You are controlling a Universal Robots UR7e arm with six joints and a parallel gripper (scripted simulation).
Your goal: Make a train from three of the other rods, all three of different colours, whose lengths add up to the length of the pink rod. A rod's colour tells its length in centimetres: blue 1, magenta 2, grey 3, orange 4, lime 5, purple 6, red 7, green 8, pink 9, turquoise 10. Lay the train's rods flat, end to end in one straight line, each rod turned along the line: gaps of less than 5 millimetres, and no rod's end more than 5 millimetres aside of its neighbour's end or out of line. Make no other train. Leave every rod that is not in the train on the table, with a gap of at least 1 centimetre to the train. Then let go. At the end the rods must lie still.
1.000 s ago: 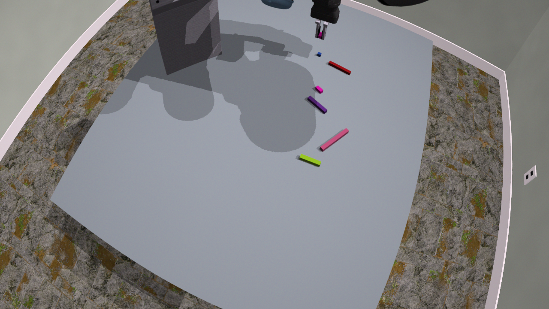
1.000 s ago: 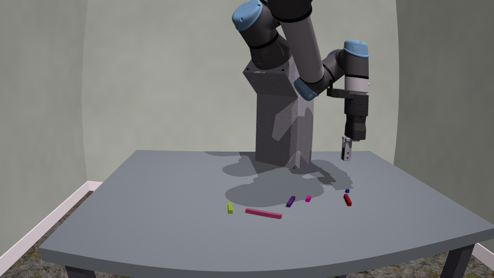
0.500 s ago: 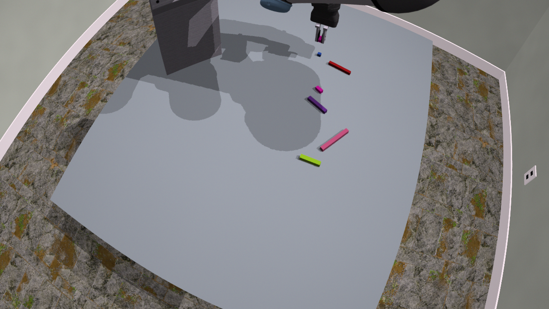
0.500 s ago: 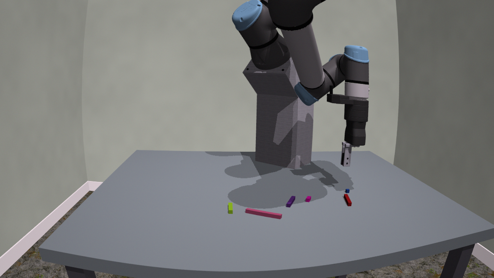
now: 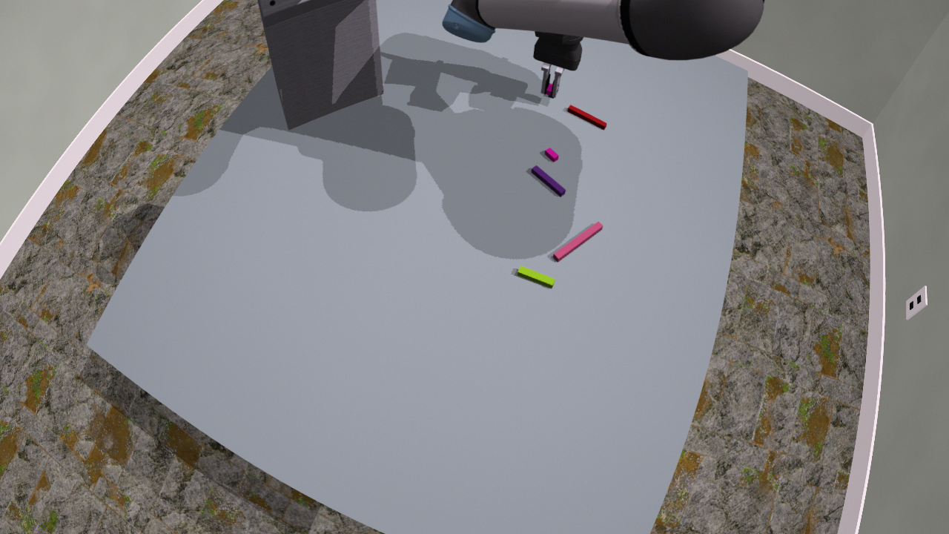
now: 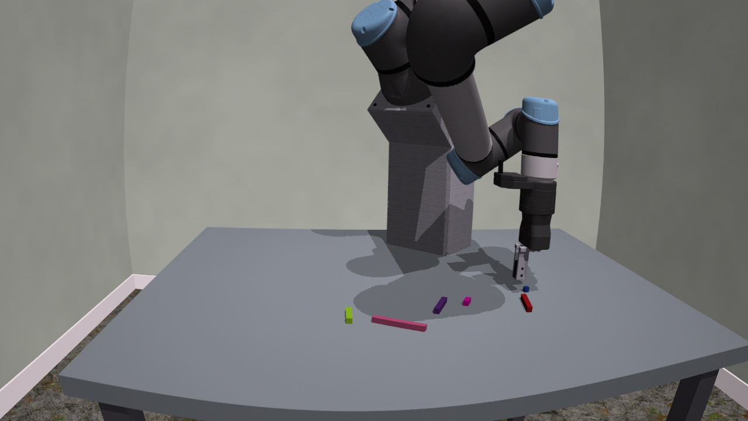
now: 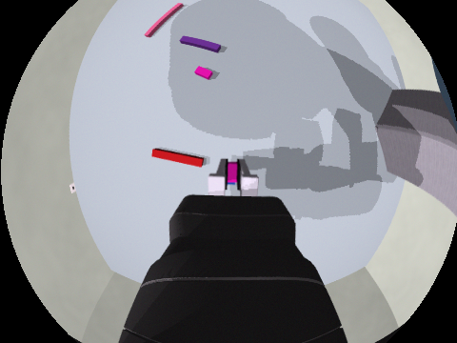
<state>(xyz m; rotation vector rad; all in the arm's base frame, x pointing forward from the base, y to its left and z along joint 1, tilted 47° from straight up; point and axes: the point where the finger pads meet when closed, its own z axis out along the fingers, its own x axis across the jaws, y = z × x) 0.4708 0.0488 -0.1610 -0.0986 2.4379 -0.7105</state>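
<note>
My gripper (image 5: 550, 89) is shut on a short magenta rod (image 7: 232, 173) and holds it just above the table at the far right. In the exterior view the fingertips (image 6: 519, 275) are just behind the small blue rod (image 6: 525, 288), which sits off the far end of the red rod (image 5: 586, 116). In the top view my fingers hide the blue rod. A second magenta rod (image 5: 551, 153) lies on the table next to the purple rod (image 5: 548, 180). The pink rod (image 5: 577, 241) and the lime rod (image 5: 535, 276) lie nearer the front.
The arm's grey pedestal (image 5: 322, 56) stands at the back of the table, left of the gripper. The table's right edge runs a little beyond the red rod.
</note>
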